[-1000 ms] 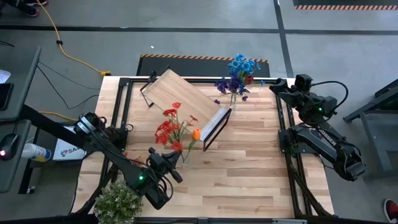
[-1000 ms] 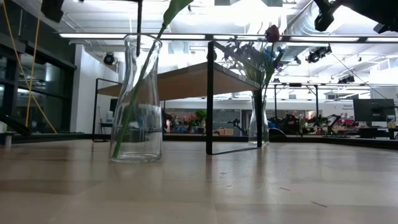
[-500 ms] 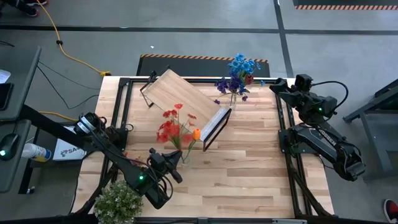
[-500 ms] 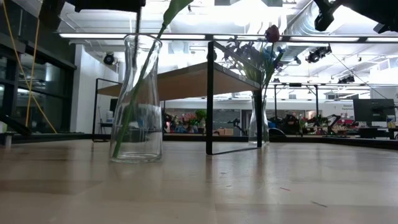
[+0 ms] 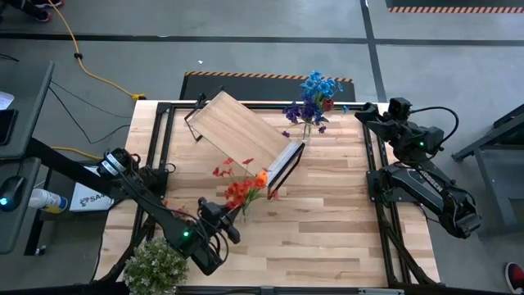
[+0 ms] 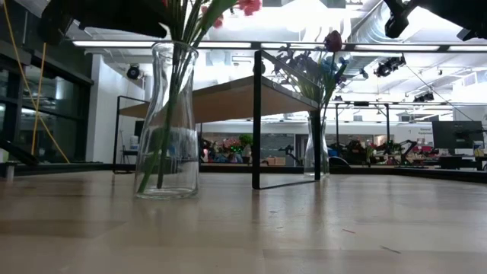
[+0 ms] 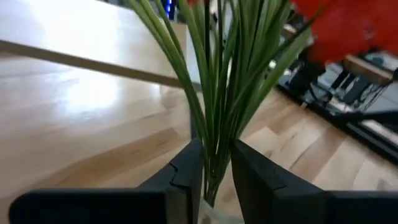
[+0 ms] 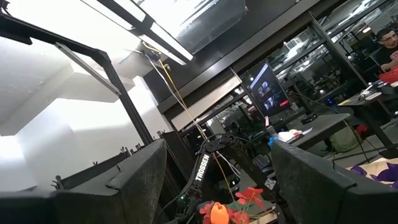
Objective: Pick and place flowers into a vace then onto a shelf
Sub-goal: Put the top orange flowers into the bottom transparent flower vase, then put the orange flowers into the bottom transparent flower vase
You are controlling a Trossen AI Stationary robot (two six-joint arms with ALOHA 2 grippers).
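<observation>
The bunch of red and orange artificial flowers on thin green stalks [image 5: 243, 190], judged light and springy, is stood in the clear glass vase [image 6: 167, 122] beside the light wood shelf [image 5: 237, 129], its stalks loosely flanked by the left gripper [image 7: 215, 169], so any regrasp is best taken low on the gathered stalks.

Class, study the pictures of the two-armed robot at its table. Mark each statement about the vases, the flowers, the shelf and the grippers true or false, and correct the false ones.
1. The red and orange flowers have stems in the near glass vase. True.
2. The left gripper has stems between its fingers. True.
3. The right gripper holds the blue and purple flowers. False: it is open and empty, raised beside the table.
4. The far vase stands on top of the shelf. False: it stands on the table beside it.
</observation>
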